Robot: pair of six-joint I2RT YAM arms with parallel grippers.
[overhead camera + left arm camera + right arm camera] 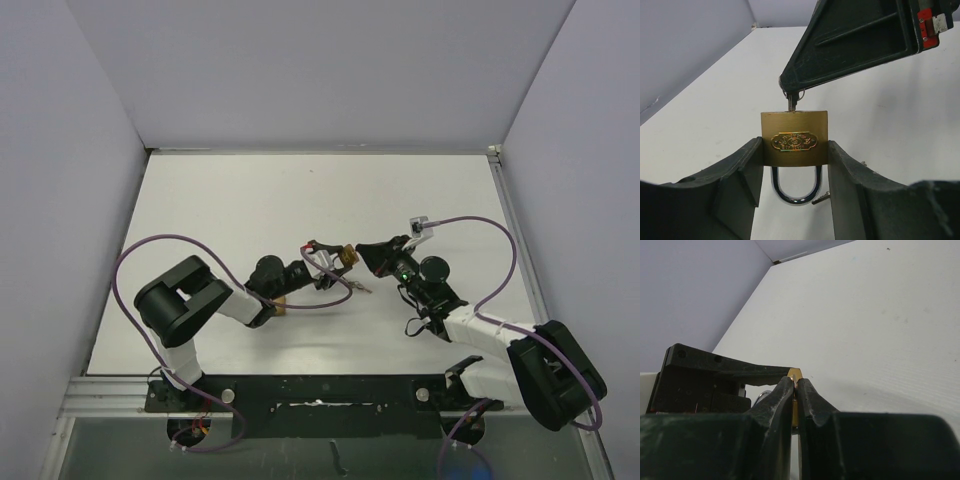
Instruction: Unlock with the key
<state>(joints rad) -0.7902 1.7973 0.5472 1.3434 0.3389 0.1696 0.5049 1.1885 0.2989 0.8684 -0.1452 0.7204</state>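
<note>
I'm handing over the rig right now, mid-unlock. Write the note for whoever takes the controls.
Left gripper: clamped on the padlock by its sides.
Right gripper: shut on the key, blade pushed into the padlock.
Done: padlock held, key inserted.
Left: turn the key. The shackle looks closed, and I cannot tell whether the key has been turned at all.

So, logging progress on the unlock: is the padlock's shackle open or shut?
Shut: in the left wrist view both legs of the shackle enter the brass padlock body, with the key entering the opposite face.
</note>
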